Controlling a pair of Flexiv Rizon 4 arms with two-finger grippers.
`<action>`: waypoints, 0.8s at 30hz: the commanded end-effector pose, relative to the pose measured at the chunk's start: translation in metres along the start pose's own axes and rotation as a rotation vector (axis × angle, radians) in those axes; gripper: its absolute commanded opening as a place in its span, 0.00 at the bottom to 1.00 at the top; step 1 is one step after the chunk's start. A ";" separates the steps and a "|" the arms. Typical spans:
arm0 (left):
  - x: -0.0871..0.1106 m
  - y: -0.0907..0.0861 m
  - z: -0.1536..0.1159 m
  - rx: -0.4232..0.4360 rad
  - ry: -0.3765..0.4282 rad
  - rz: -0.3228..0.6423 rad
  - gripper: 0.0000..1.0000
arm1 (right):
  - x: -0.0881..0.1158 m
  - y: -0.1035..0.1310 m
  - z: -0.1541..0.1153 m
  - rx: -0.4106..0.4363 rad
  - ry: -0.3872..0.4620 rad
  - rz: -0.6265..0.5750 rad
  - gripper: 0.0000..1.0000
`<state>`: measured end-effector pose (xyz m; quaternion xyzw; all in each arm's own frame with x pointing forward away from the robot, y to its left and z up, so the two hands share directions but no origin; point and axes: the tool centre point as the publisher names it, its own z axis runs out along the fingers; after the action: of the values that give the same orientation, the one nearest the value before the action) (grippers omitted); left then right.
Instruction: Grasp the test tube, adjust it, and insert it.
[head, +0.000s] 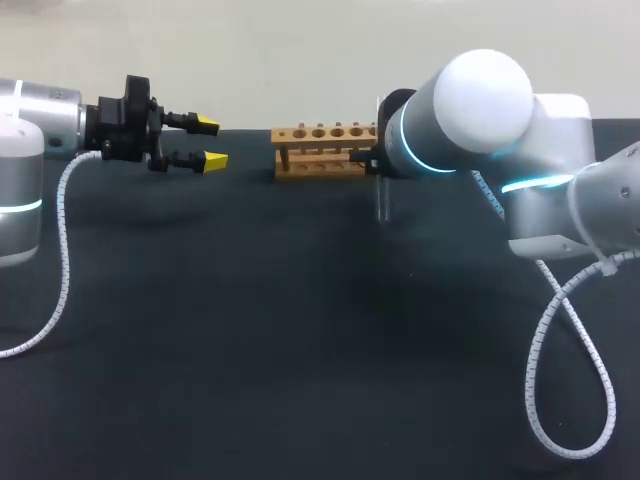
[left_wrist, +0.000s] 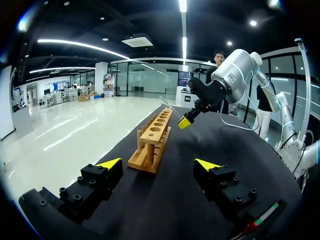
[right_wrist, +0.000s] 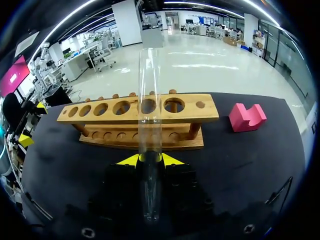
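Glass tube (right_wrist: 149, 100) looks grabbed, pinched between the right gripper's (right_wrist: 149, 160) fingers with the rack (right_wrist: 192, 116) just ahead, so I'd say lining up and inserting are left; left gripper (head: 210, 141) sits spread, empty.

Three cameras trained on one light wooden rack with a row of round holes (head: 322, 150).
The head view looks down from above and behind, across the dark bench (head: 300, 350), with the rack far off. The left wrist view sights along the rack from beyond one end, fairly near. The right wrist view faces its long side, close up. All three share the rack.
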<state>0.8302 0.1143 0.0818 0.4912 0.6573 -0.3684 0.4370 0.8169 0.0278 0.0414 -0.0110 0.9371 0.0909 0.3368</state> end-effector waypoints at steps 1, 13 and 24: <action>0.001 -0.001 0.000 -0.004 -0.003 0.003 1.00 | 0.002 -0.002 -0.019 0.005 -0.050 0.010 0.00; 0.001 -0.001 0.000 -0.004 -0.003 0.003 1.00 | -0.010 0.000 -0.049 0.003 -0.161 0.056 0.00; 0.001 -0.001 0.000 -0.004 -0.003 0.003 1.00 | -0.022 -0.001 -0.072 0.005 -0.261 0.072 0.00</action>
<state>0.8302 0.1143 0.0818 0.4912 0.6573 -0.3684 0.4370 0.7973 0.0168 0.1074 0.0310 0.8982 0.1019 0.4266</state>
